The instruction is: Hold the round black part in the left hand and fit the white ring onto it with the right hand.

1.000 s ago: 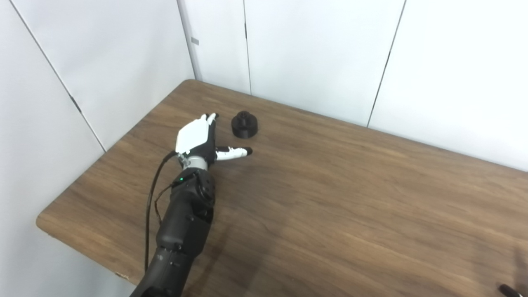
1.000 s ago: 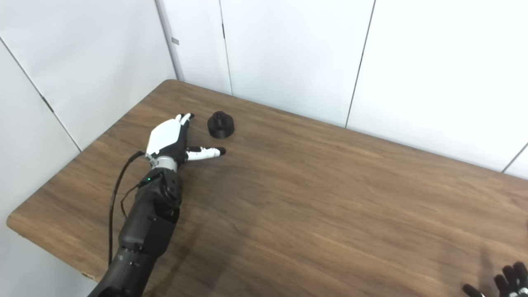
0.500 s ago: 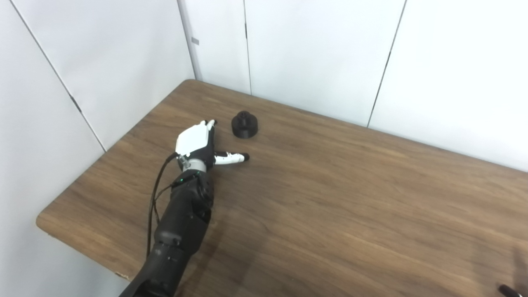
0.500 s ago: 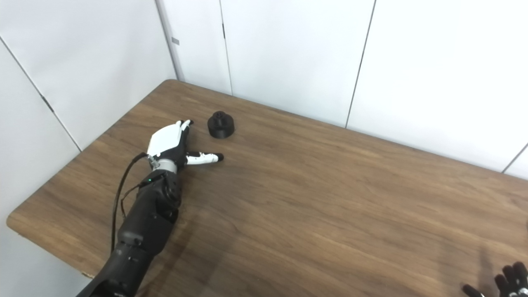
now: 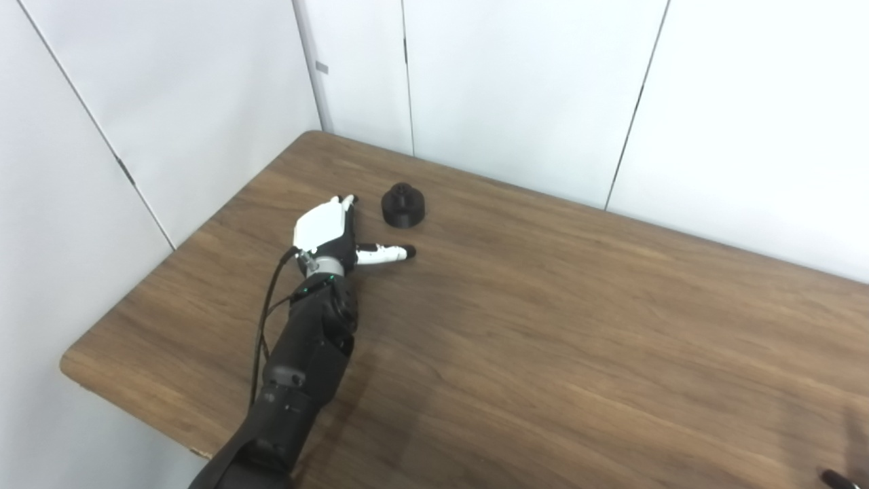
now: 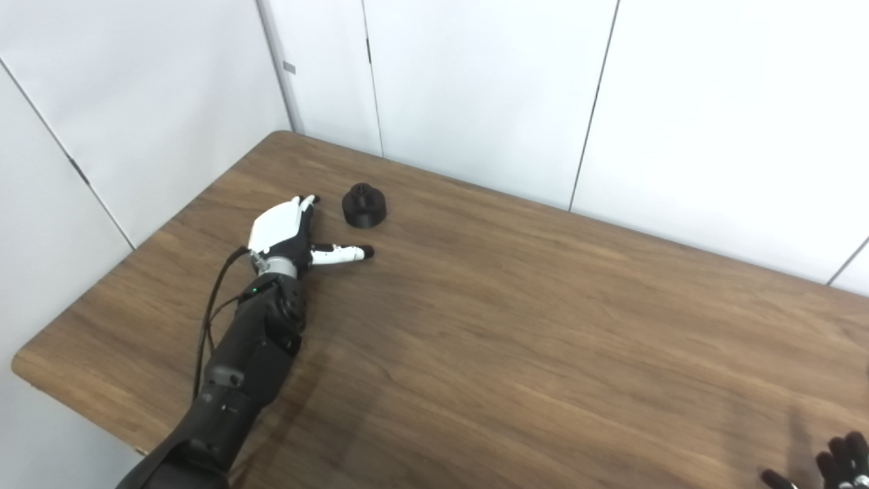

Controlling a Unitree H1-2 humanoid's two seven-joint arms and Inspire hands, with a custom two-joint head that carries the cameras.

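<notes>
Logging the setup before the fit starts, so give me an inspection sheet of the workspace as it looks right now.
Surface: wooden table, bare brown top.
Job's things: round black part stands on the table, not held; white ring, nothing seen.
Clutter: nothing seen.
Hands: left hand open beside the black part, apart from it, thumb stretched out; right hand only partly in view at the bottom right corner, state unclear.
Cables: black cable loops along the left forearm.
Surroundings: white wall panels behind and to the left.
</notes>
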